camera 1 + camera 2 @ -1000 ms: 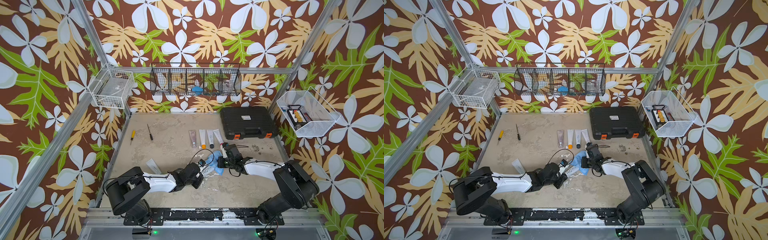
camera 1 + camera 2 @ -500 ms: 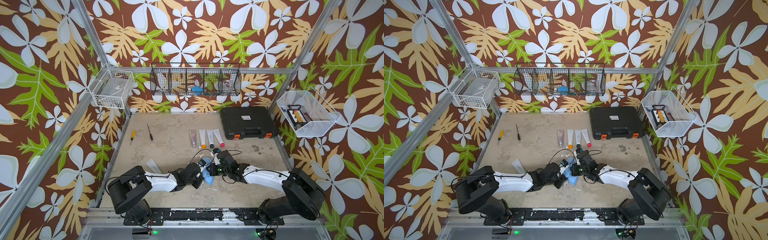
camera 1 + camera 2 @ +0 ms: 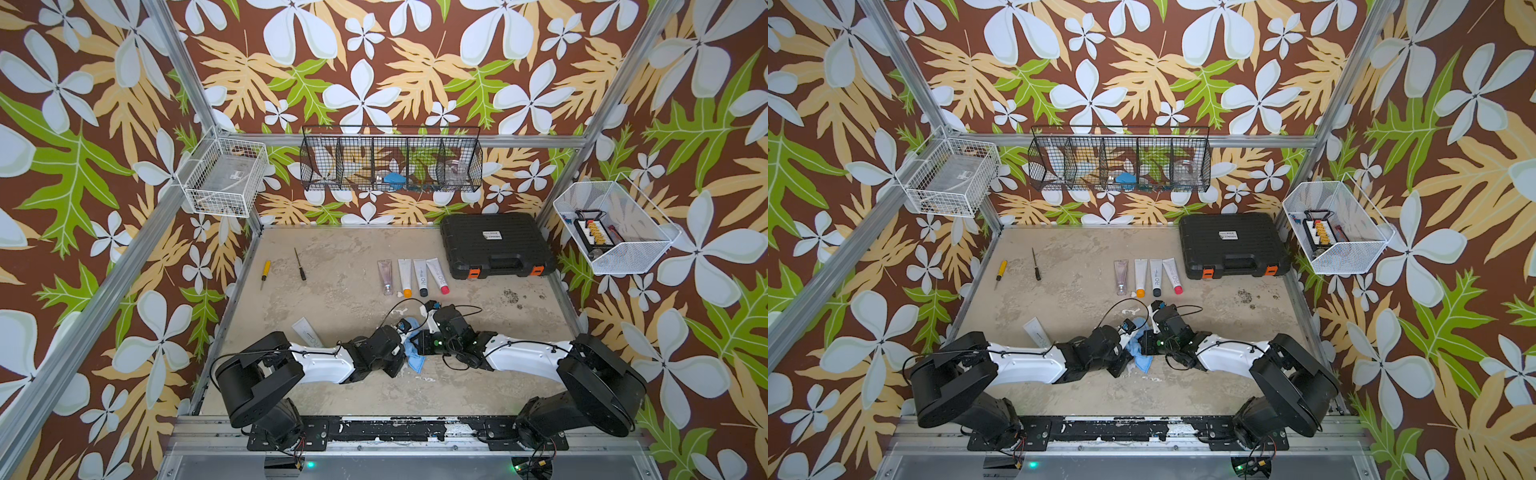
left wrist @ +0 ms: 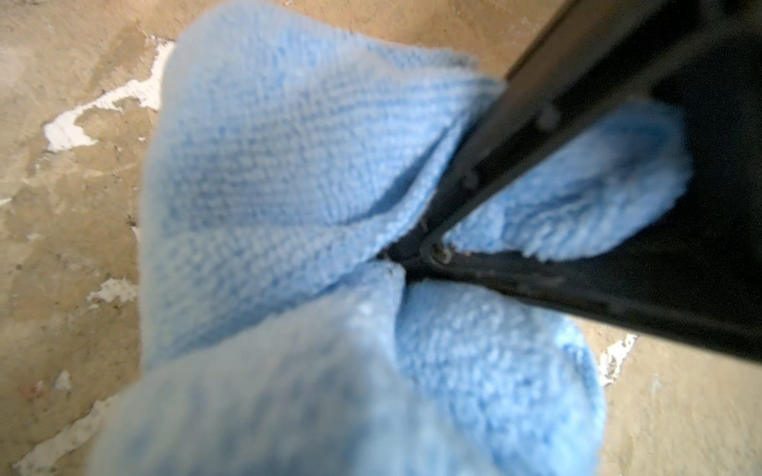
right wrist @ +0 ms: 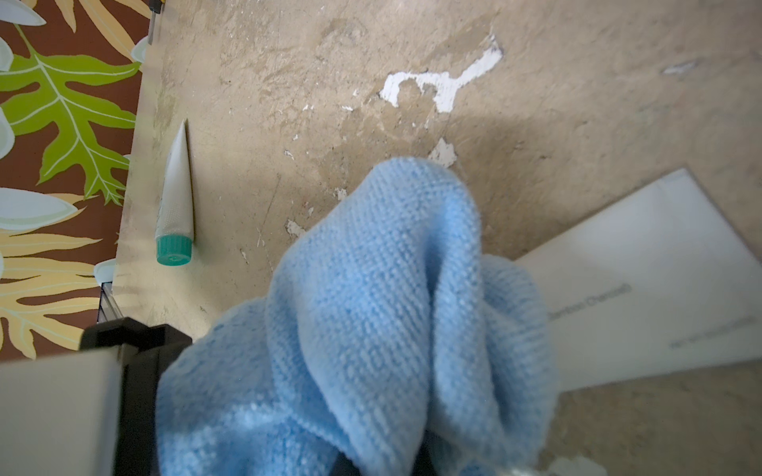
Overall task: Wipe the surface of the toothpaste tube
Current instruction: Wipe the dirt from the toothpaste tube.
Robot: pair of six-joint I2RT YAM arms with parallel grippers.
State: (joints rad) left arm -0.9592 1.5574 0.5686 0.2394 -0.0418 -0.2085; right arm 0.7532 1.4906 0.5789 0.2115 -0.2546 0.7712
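Note:
The toothpaste tube is white with grey lettering. Only its flat tail shows in the right wrist view; the rest lies under a blue cloth. Both grippers meet at the table's front middle in both top views. My left gripper is shut on the tube's hidden end, its jaws covered by cloth. My right gripper is shut on the bunched cloth and holds it against the tube. Its black fingers pinch a fold.
Several tubes lie in a row behind the grippers. A black case sits at the back right, two screwdrivers at the back left. Another white tube lies by the left arm. A green-capped tube lies at the left edge.
My right gripper has slid the cloth leftward and toward the front along the tube, closing up on the left gripper. The left arm has barely moved.

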